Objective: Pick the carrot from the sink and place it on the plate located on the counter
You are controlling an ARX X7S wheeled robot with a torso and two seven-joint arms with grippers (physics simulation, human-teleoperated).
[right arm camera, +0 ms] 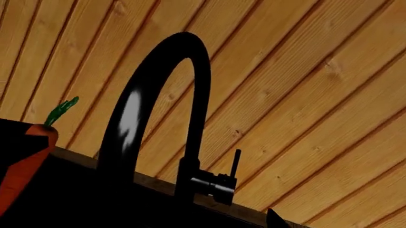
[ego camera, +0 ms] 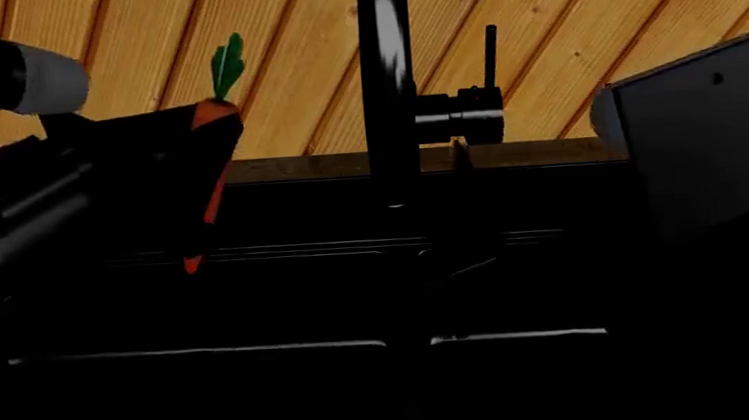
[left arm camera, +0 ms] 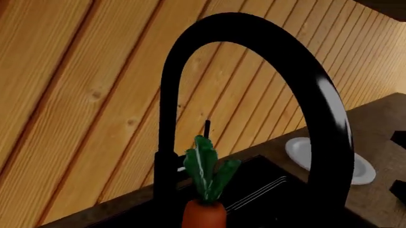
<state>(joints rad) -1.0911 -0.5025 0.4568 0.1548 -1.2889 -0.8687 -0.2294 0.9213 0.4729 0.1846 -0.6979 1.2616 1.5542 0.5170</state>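
Observation:
The carrot [ego camera: 212, 115], orange with a green leafy top, is held in my left gripper [ego camera: 199, 184], which is shut on it and lifts it above the left basin of the black sink [ego camera: 228, 382]. In the left wrist view the carrot [left arm camera: 204, 214] stands upright in front of the faucet [left arm camera: 254, 28]. The white plate [left arm camera: 304, 152] lies on the brown counter [left arm camera: 381, 123] beyond the faucet; in the head view it cannot be seen. My right gripper [right arm camera: 203, 224] is empty, with one fingertip [right arm camera: 276, 221] showing well off centre.
The tall black faucet [ego camera: 388, 78] with its side handle [ego camera: 490, 55] stands between the carrot and the plate. A wood-plank wall [ego camera: 600, 12] runs behind the counter. The sink's divider [ego camera: 412, 342] separates the two basins.

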